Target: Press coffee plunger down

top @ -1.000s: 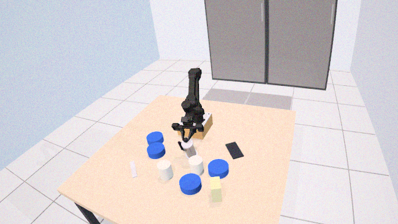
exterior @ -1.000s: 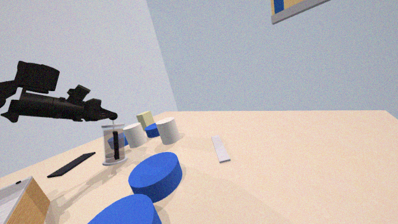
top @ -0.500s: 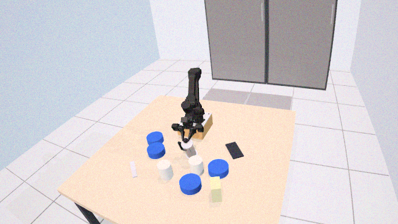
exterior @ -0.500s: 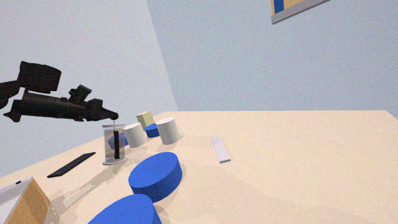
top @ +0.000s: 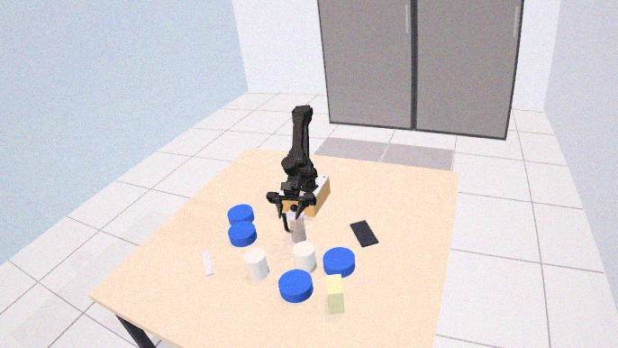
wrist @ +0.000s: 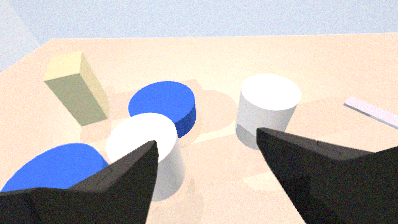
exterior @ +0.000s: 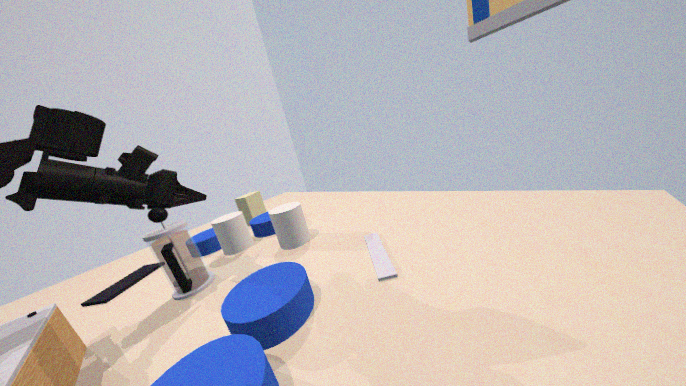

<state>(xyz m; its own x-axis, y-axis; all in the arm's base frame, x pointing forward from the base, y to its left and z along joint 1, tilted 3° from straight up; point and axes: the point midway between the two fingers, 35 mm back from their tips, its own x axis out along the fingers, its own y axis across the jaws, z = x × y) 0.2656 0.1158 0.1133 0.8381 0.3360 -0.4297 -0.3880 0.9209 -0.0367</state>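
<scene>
In the wrist view the two dark fingers stand spread with nothing between them — the black pincer (exterior: 192, 196) holds nothing, which fits the letting-go step of the task. Beyond the fingers lie a white upright cylinder (wrist: 150, 150), a blue flat disc (wrist: 162, 105), a second white cylinder (wrist: 267, 107) and a pale yellow-green block (wrist: 77, 87), all well apart from the arm's reach line.

From the side, the clear glass coffee press with a black handle (exterior: 179, 260) stands tilted on the light wooden table (exterior: 500, 260), directly under the pincer. Its round black plunger knob (exterior: 157, 215) sits just below the fingers, on a short stub of rod above the lid, so the plunger looks nearly or fully down. The arm hangs roughly level above it, probably so that the spread fingers can lift off without nudging the press.

Farther off, a flat black slab (top: 364, 233) and a thin white strip (top: 207, 262) lie on the table.
</scene>
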